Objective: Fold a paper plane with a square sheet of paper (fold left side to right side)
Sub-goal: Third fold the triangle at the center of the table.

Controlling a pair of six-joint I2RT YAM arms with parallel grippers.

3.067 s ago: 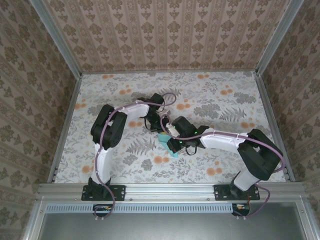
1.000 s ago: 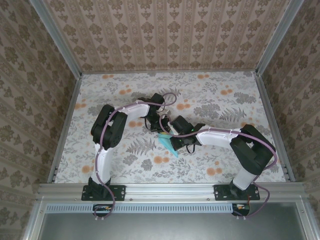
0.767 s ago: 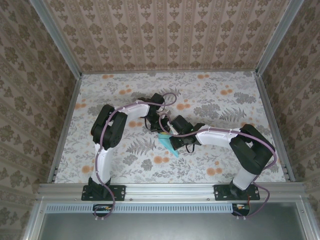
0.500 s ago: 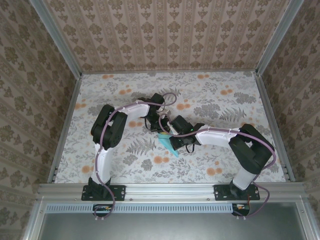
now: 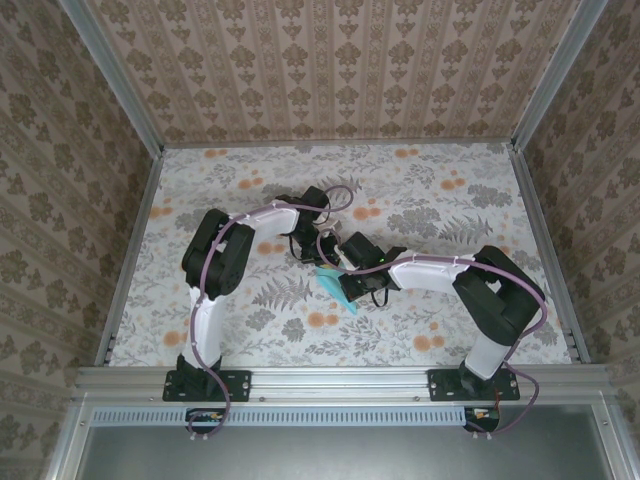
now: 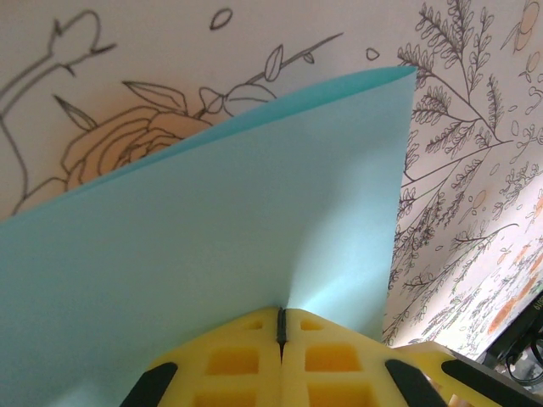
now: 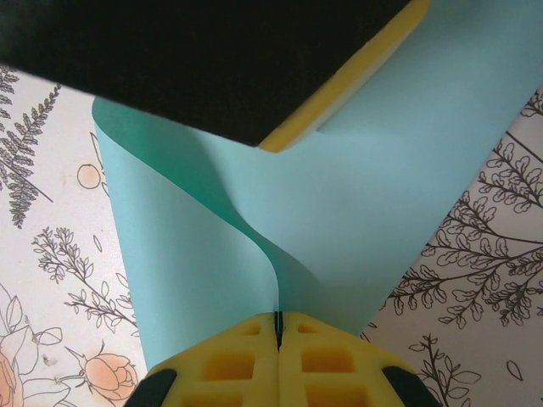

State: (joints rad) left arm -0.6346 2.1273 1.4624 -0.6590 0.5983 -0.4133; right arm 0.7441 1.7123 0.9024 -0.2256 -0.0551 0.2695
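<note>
- Floral-patterned table (image 5: 430, 200); the arms hide most of the square sheet of paper (image 5: 341, 291).
- Left gripper (image 6: 281, 326) pinches its edge, jaws closed.
- Right gripper (image 7: 277, 331) clamps the curled sheet too.

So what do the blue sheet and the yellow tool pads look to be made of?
The blue sheet looks like thin matte paper: it bends in a smooth curl, with no gloss. The yellow pads of the right tool look like foam or soft rubber, moulded with square pockets; I cannot tell which.
</note>
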